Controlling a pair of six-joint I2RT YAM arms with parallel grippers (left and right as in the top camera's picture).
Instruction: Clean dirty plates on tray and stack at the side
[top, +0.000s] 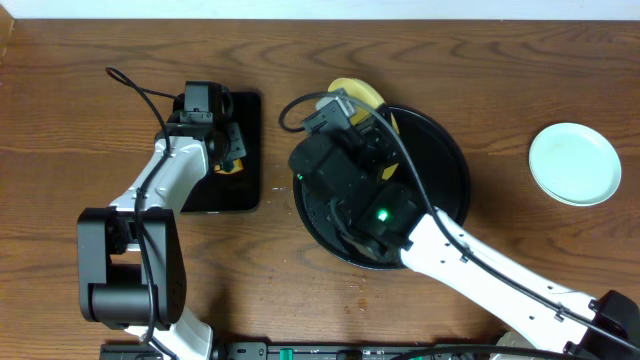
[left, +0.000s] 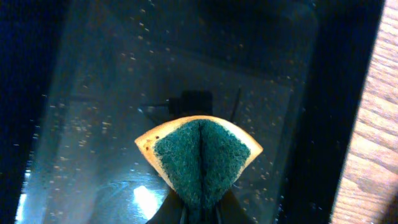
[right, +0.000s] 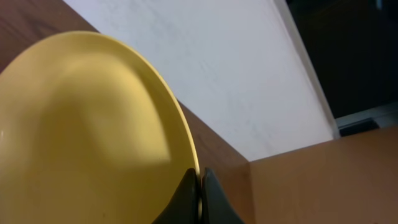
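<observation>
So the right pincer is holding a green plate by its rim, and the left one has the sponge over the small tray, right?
Not quite: the plate in the right pincer is yellow, not green; the right wrist view shows it. It is held by its rim, and the left pincer has the sponge over the small tray.

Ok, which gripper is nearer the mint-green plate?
Right. The right gripper, pinching the yellow plate, is at the round tray beside the mint-green plate; the left gripper, holding a sponge, is over the rectangular tray beyond.
</observation>
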